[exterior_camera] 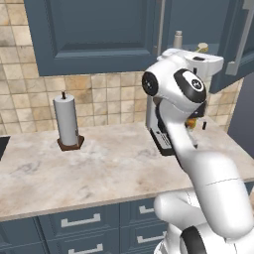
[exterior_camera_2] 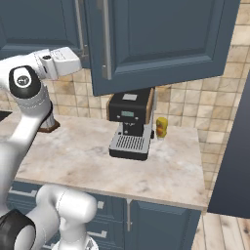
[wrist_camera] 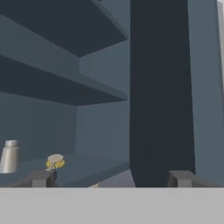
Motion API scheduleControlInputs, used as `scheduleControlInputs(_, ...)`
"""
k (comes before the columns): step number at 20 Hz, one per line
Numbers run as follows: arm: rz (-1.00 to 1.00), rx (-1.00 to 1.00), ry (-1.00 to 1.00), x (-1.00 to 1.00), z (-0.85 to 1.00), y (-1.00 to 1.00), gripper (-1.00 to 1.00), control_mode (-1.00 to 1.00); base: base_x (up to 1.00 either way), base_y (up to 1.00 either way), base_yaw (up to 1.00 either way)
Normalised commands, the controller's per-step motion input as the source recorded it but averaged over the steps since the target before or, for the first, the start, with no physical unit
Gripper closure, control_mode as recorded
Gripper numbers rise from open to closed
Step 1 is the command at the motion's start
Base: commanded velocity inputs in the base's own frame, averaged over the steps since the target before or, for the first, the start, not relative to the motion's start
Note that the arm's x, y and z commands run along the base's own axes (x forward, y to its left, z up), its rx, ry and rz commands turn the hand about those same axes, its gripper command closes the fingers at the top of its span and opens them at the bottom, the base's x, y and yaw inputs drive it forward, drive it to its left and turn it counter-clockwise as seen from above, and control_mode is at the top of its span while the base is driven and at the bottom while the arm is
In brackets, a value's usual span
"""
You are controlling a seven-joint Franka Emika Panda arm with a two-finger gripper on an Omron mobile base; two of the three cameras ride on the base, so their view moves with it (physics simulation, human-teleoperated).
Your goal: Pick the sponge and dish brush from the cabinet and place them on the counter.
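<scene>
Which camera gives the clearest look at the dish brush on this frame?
The hand view: the dish brush lies on the cabinet's bottom shelf beside a grey shaker, unobstructed. In the left base view just a tan tip peeks above the arm. In the right base view the open door covers the shelf.

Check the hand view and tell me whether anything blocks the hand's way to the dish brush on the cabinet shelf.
Nothing visible does. The open hand faces into the cabinet, and the dish brush lies on the bottom shelf, ahead near one fingertip. The grey shaker stands beside the brush, off the direct line.
</scene>
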Motion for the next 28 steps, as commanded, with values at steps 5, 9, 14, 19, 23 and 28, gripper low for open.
scheduleControlInputs(5,-0.08,0.0,0.0,0.02,-0.01,-0.33,-1.0,-1.0,0.0,0.0,0.0)
scheduleControlInputs(9,-0.14,0.0,-0.02,0.0,-0.02,-0.46,-1.0,-1.0,0.0,0.0,0.0)
scheduleControlInputs(14,-0.18,0.0,-0.01,-0.02,-0.03,-0.55,-1.0,-1.0,0.0,0.0,0.0)
scheduleControlInputs(19,-0.2,0.0,-0.01,-0.05,-0.02,-0.6,-1.0,-1.0,0.0,0.0,0.0)
scheduleControlInputs(23,-0.2,0.0,0.0,-0.06,0.0,-0.66,-1.0,-1.0,0.0,0.0,0.0)
scheduleControlInputs(28,-0.14,0.01,0.0,-0.22,0.0,-0.73,-1.0,-1.0,0.0,0.0,0.0)
